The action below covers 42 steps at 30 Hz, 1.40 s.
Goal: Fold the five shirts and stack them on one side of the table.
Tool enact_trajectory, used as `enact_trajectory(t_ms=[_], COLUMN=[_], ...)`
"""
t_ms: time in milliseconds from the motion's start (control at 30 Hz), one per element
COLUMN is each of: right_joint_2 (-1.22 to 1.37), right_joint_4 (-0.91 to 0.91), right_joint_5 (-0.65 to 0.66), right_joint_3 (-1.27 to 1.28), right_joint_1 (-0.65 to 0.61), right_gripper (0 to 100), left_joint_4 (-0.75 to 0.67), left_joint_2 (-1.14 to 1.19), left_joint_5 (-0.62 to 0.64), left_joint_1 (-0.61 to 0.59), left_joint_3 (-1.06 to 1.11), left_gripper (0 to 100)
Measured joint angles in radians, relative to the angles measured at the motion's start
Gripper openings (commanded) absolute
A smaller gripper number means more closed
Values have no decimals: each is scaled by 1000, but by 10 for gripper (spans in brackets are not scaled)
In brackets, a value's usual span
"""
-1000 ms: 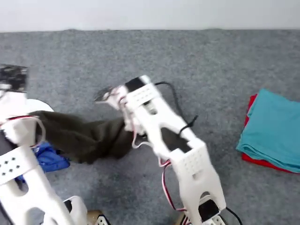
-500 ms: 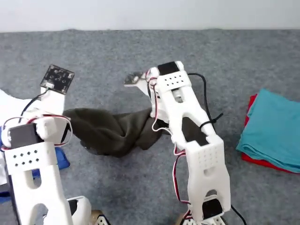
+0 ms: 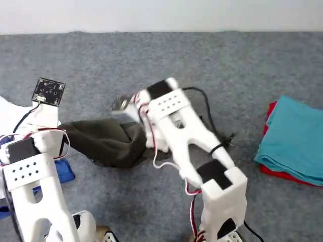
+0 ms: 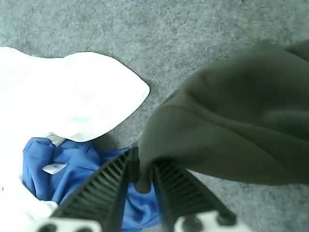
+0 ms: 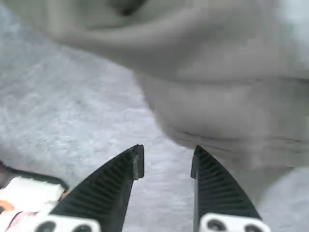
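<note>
Where bunched in soft folds on napped grey worktop (image 3: 202,60), olive shirt (image 3: 103,141): left jaws clenched on it; right jaws released.

Grey, felt-covered bench (image 3: 242,70). Toward its left side lies a bunched olive shirt (image 3: 103,141), beside a white shirt (image 4: 67,92) that touches a crumpled blue shirt (image 4: 77,159). At its right edge, a folded red shirt (image 3: 271,113) carries a folded teal shirt (image 3: 295,141).
</note>
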Motion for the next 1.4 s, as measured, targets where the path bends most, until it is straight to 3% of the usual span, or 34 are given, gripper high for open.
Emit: enact_trajectory(t_ms=[333,533,1000,1200,1400], right_joint_2=[137,222,351,442,532], right_joint_4=[-117,-199,-201,-147,-66], right_joint_5=[-38,-40,-40,-40,-40], right_joint_3=[51,51,-135,-262,-413], right_joint_1=[-81,-69,-31,-17,32], right_gripper=[196,196,192,28,11], left_joint_4=[0,0,-3,-3,-3], left_joint_2=[0,0,0,0,0], left_joint_5=[0,0,0,0,0], left_joint_1=[0,0,0,0,0], left_joint_3=[0,0,0,0,0], left_gripper=[15,15,15,15,15])
